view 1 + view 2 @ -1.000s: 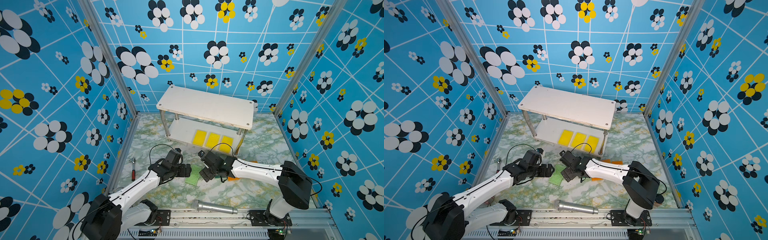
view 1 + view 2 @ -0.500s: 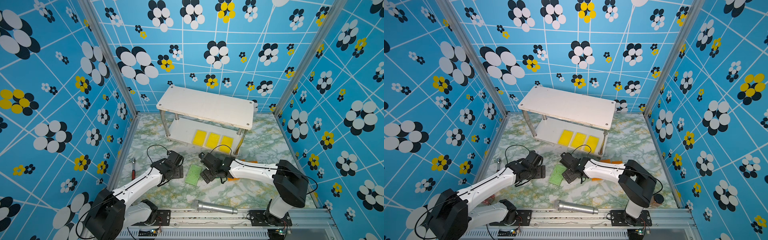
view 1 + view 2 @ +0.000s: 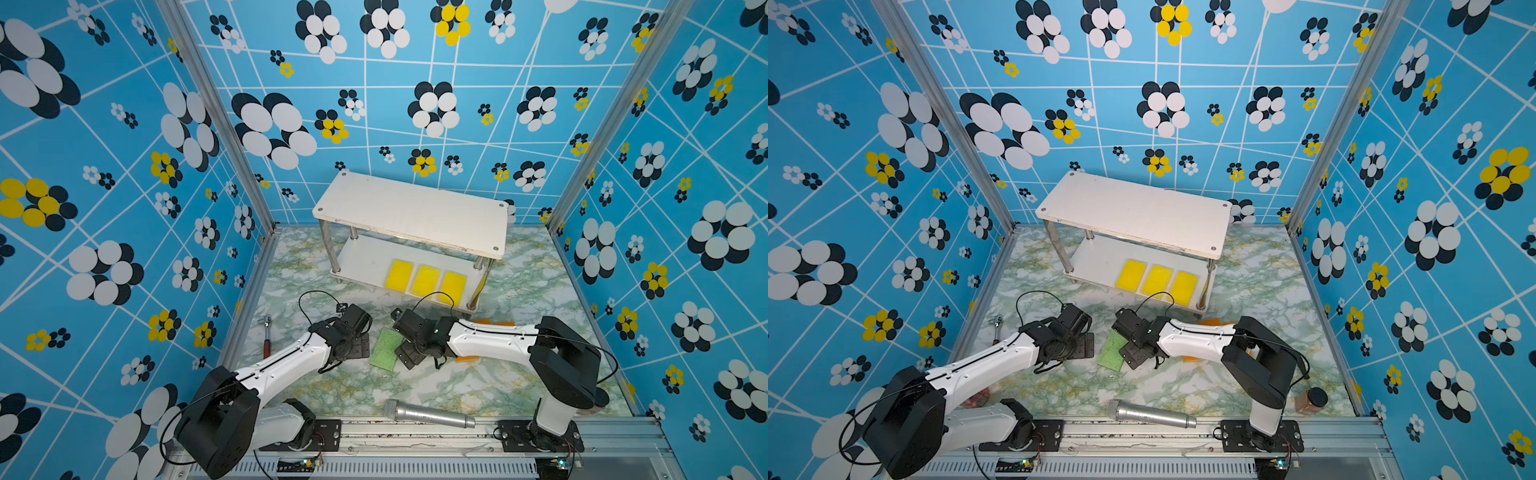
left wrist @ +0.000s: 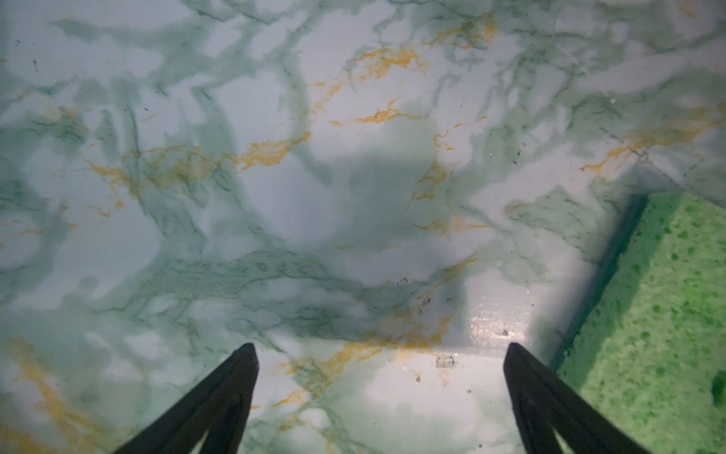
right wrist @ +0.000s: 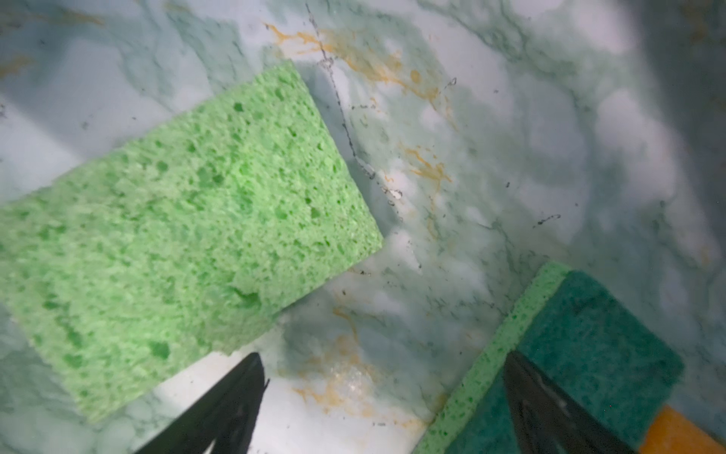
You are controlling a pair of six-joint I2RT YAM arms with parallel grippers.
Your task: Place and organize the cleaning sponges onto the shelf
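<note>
Marbled tabletop (image 3: 415,386) before the shelf (image 3: 411,212) holds a green sponge (image 3: 386,349) lying flat, left gripper (image 4: 379,350) and right gripper (image 5: 383,355) spread wide and empty on either side; it looks light, soft and squashy, best pinched gently across its narrow width.

My right arm (image 3: 490,340) hides most of the orange sponges (image 3: 493,322); the right wrist view's edge crops the dark green sponge (image 5: 597,338).

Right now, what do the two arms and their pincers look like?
Both look alike: the left arm and right arm have white shells with bulky black joints, and a thin black cable loops over each wrist. The left pincer and right pincer are black, broad and tapering to blunt tips.
</note>
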